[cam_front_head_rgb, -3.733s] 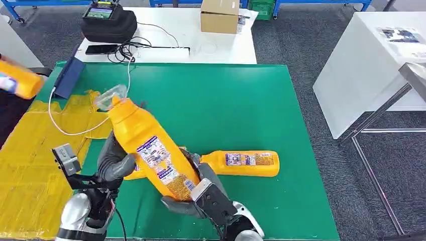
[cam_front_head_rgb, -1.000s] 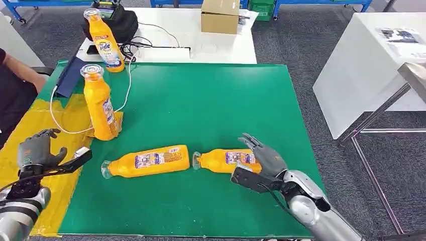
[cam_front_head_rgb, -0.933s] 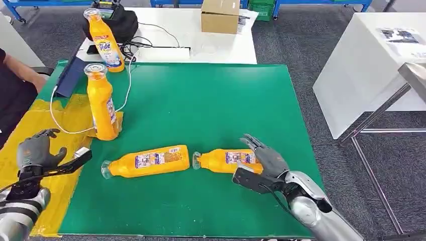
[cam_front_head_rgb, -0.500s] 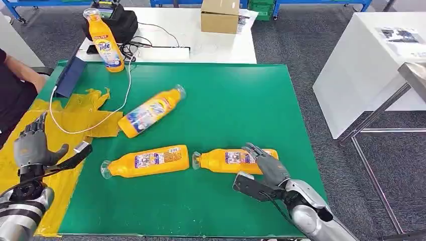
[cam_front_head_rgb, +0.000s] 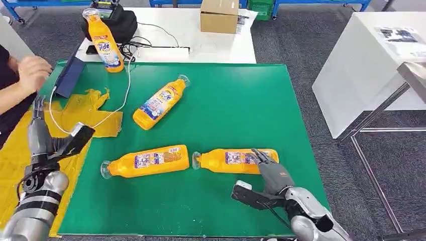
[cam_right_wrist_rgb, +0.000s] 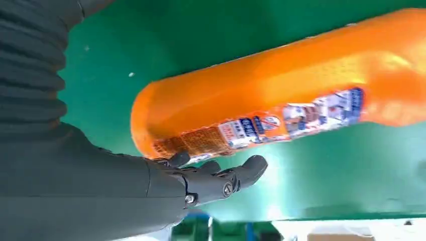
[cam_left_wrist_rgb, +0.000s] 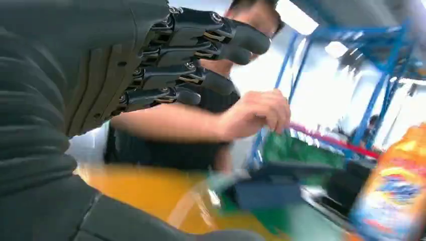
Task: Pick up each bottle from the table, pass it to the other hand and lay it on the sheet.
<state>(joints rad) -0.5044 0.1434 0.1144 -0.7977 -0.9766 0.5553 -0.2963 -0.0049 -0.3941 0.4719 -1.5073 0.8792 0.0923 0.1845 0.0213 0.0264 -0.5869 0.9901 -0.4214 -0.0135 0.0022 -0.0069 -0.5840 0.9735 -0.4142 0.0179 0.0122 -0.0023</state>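
Lying on the green mat [cam_front_head_rgb: 221,110] are three orange bottles, and a fourth is stood upright at the mat's far left corner. The nearest right-hand bottle [cam_front_head_rgb: 236,161] is laid on its side with its cap pointing toward the robot's left, and held above its base end are the fingers of the right hand [cam_front_head_rgb: 269,170]. That hand is spread over the bottle's end without being closed around it; nothing is gripped by it. In the right wrist view the same bottle [cam_right_wrist_rgb: 281,100] is seen close to the dark fingertips [cam_right_wrist_rgb: 251,168], its label turned toward the camera.

Just beside it, cap to base end, a second bottle [cam_front_head_rgb: 145,161] is laid on its side. Farther back, a third bottle [cam_front_head_rgb: 161,102] is laid at a slant, its cap pointing away from the robot. The upright bottle [cam_front_head_rgb: 104,40] is placed against a black bag [cam_front_head_rgb: 113,22].

The left hand [cam_front_head_rgb: 40,138] is raised over the yellow sheet [cam_front_head_rgb: 30,155], fingers extended and apart, with nothing held. In the left wrist view its fingers [cam_left_wrist_rgb: 201,50] are shown straight and separated.

A person's hand [cam_front_head_rgb: 32,70] is held near the mat's far left edge, beside a dark blue flat object [cam_front_head_rgb: 69,76]. A cardboard box [cam_front_head_rgb: 219,15] is set on the white table [cam_front_head_rgb: 201,47] behind the mat.
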